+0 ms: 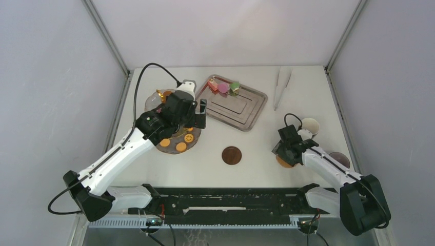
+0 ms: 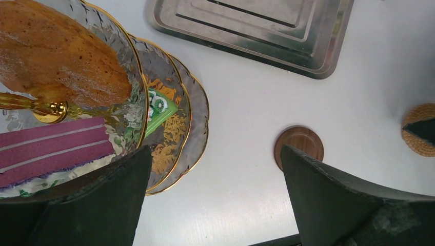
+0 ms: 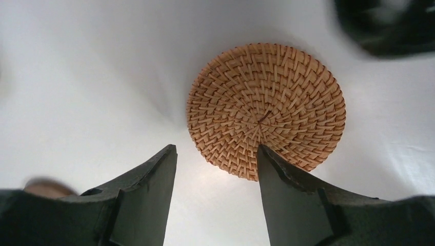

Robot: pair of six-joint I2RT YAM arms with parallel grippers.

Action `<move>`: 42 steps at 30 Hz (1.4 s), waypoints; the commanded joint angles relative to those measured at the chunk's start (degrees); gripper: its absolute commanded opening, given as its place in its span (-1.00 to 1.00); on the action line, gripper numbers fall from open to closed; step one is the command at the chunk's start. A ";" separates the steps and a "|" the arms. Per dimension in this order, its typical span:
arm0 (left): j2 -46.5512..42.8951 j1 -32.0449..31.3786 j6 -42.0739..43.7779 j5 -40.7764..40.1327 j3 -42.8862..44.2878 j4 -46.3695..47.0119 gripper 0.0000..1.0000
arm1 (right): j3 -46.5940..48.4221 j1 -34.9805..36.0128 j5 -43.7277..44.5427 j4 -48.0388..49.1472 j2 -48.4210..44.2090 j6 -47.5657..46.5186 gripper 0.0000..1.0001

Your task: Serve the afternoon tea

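Right gripper (image 3: 216, 151), jaws apart and empty, hovers over a woven coaster (image 3: 267, 107). A wooden coaster (image 1: 231, 155) lies mid-tabletop (image 1: 215, 174). Left gripper (image 2: 215, 149), jaws apart, is beside the stand (image 2: 197, 128) holding cookies (image 1: 180, 146). Three cakes (image 1: 223, 87) sit on the far tray (image 1: 241, 110).

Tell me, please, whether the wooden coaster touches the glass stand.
Apart: the left wrist view shows bare table between the wooden coaster and the glass stand's rim.

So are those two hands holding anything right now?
Nothing. Left hand hangs open beside the clear glass tiered stand; right hand open above the round woven coaster.
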 commanded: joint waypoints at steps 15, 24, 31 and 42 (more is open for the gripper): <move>-1.56 1.85 1.48 -1.09 1.65 0.87 0.99 | 6.21 17.04 -11.64 13.58 16.60 3.37 0.27; -2.84 2.20 0.96 -1.25 0.36 0.67 0.99 | 11.94 17.63 -4.15 4.26 5.04 1.58 0.34; -2.62 2.19 0.97 -0.62 0.52 1.43 0.99 | 15.27 15.01 4.04 -3.10 -7.54 -5.14 0.40; -2.92 2.29 0.19 -0.79 1.00 0.85 0.99 | 18.63 13.48 12.09 -8.01 -7.44 -8.92 0.41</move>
